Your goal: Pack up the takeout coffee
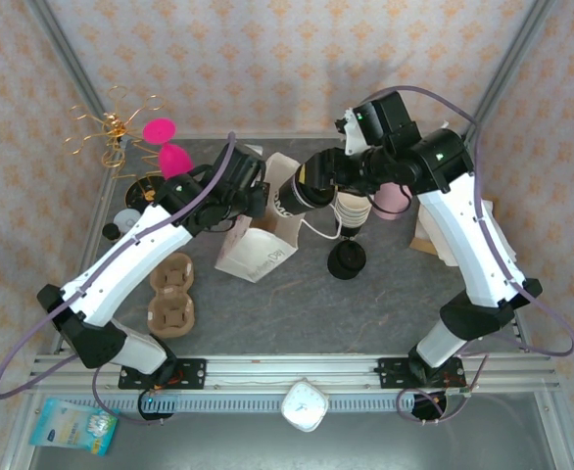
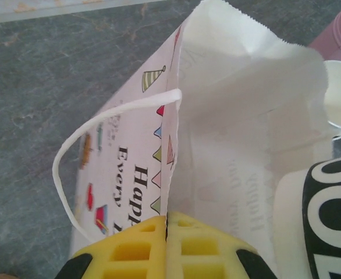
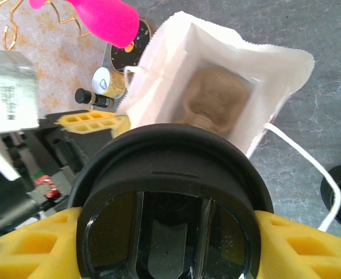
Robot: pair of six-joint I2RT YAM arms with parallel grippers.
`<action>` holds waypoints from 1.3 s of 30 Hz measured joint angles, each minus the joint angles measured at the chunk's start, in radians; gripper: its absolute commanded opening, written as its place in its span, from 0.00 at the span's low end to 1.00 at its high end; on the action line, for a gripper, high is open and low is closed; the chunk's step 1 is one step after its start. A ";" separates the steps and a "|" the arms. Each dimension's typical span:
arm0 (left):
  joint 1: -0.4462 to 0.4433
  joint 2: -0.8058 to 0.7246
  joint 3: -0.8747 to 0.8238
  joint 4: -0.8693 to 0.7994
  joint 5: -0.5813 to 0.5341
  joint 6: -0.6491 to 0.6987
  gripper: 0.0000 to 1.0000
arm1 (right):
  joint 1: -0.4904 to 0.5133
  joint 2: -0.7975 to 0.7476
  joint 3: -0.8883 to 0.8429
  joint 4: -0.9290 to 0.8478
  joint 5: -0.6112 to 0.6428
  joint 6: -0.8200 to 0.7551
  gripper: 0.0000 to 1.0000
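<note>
Above a grey tabletop (image 1: 297, 313), the right gripper (image 1: 316, 184) holds the takeout coffee (image 1: 295, 194) tipped on its side at the mouth of a printed white paper bag (image 1: 256, 253). The left gripper (image 1: 256, 199) is closed at the bag's left rim. Just right of the coffee stands a stack of lidless cream cups (image 1: 351, 211), beside a pink cup (image 1: 395, 201). A loose black lid (image 1: 346, 259) lies in front of the stack. A brown cardboard cup carrier (image 1: 169, 294) rests by the left arm, and a gold wire stand (image 1: 116, 127) occupies the far left corner.
</note>
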 measured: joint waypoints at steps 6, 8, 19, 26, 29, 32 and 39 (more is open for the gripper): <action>-0.001 -0.007 -0.019 0.047 0.056 -0.037 0.00 | 0.000 -0.001 0.003 0.000 0.007 0.000 0.57; -0.005 -0.027 -0.052 0.087 0.087 -0.057 0.00 | 0.000 0.002 0.002 0.000 0.018 0.000 0.57; -0.018 -0.068 -0.117 0.179 0.155 -0.127 0.00 | 0.000 0.003 -0.064 0.000 0.100 -0.008 0.56; -0.053 -0.089 -0.159 0.236 0.157 -0.180 0.00 | 0.000 0.004 -0.104 0.000 0.156 -0.013 0.56; -0.069 -0.116 -0.205 0.267 0.159 -0.216 0.00 | 0.002 0.005 -0.112 0.000 0.179 -0.015 0.56; -0.090 -0.124 -0.224 0.277 0.154 -0.249 0.00 | 0.006 0.014 -0.118 0.001 0.195 -0.015 0.56; -0.121 -0.124 -0.254 0.290 0.100 -0.295 0.00 | 0.030 0.055 -0.135 0.001 0.223 -0.011 0.55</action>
